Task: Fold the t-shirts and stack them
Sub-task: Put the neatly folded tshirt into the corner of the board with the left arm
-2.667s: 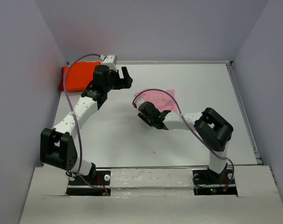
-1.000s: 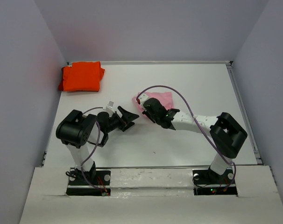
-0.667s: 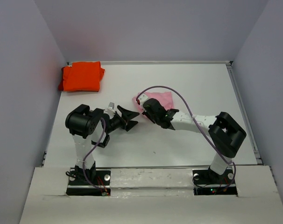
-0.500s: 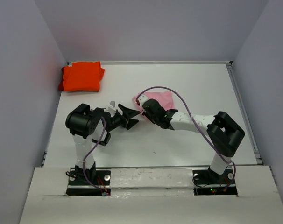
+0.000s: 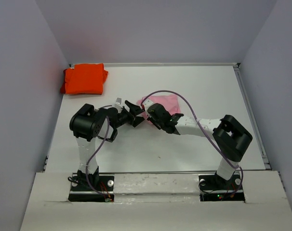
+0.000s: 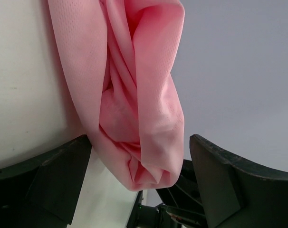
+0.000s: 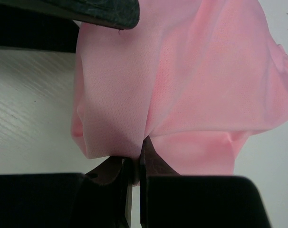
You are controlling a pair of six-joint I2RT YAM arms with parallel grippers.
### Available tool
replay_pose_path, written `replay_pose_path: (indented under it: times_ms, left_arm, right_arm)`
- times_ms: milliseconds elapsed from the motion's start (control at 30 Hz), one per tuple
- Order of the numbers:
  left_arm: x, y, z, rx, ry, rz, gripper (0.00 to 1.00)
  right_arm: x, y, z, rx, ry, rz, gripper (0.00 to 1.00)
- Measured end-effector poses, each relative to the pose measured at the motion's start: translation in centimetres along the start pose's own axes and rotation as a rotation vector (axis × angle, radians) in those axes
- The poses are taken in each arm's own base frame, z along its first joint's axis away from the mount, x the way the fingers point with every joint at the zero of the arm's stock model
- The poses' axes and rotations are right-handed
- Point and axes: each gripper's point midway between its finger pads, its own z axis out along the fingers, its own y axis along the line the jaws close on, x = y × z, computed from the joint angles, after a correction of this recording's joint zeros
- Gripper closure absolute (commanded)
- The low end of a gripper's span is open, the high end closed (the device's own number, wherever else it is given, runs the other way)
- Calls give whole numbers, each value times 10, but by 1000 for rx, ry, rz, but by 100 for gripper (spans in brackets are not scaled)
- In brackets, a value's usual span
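Note:
The light pink t-shirt (image 5: pixel 165 102) lies bunched mid-table. My right gripper (image 5: pixel 149 113) is shut on its near-left edge; in the right wrist view the fingers pinch a fold of the pink t-shirt (image 7: pixel 191 80) at the gripper (image 7: pixel 136 164). My left gripper (image 5: pixel 137 114) stands wide open, a finger on each side of that same lifted bunch. In the left wrist view the pink t-shirt (image 6: pixel 134 90) hangs between the spread fingers (image 6: pixel 53 175) without touching them. The bright orange t-shirt (image 5: pixel 84 79) lies folded in the far-left corner.
White table (image 5: pixel 208 91) is boxed in by grey walls at the left, back and right. Both arms meet at the centre, wrist to wrist, with purple cables looping over them. The right gripper's black body (image 6: pixel 191 199) shows just behind the hanging cloth.
My left arm has swung right and down, bringing its open jaws around the pink t-shirt's held corner. The right gripper has closed on the cloth, barely moving.

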Motion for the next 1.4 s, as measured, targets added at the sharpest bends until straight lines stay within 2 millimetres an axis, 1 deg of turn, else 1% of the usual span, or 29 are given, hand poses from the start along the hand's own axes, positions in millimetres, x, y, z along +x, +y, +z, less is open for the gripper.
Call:
replay_pose_path:
  times_ms: [167, 333, 633, 800, 933, 1067, 1233, 1400]
  left_arm:
    - [-6, -3, 12, 17, 1, 7, 1]
    - [-6, -7, 23, 31, 8, 21, 1]
    - [1, -13, 42, 46, 31, 71, 1]
    - [4, -18, 58, 70, 45, 90, 1]
    - [8, -21, 66, 85, 57, 118, 1]
    - [9, -22, 71, 93, 63, 164, 1]
    - [10, -22, 71, 102, 68, 232, 1]
    - [12, -21, 69, 107, 68, 234, 1]
  right_arm:
    - [1, 1, 0, -6, 1, 0, 100]
    - [1, 1, 0, -7, 1, 1, 100]
    - [2, 1, 0, -8, 5, -1, 100]
    - [3, 1, 0, -7, 8, 0, 100]
    - [3, 2, 0, -8, 12, -1, 100]
    - [4, 2, 0, -8, 12, 0, 100]
    - [8, 2, 0, -9, 20, 1, 100]
    - [9, 1, 0, -8, 23, 6, 100]
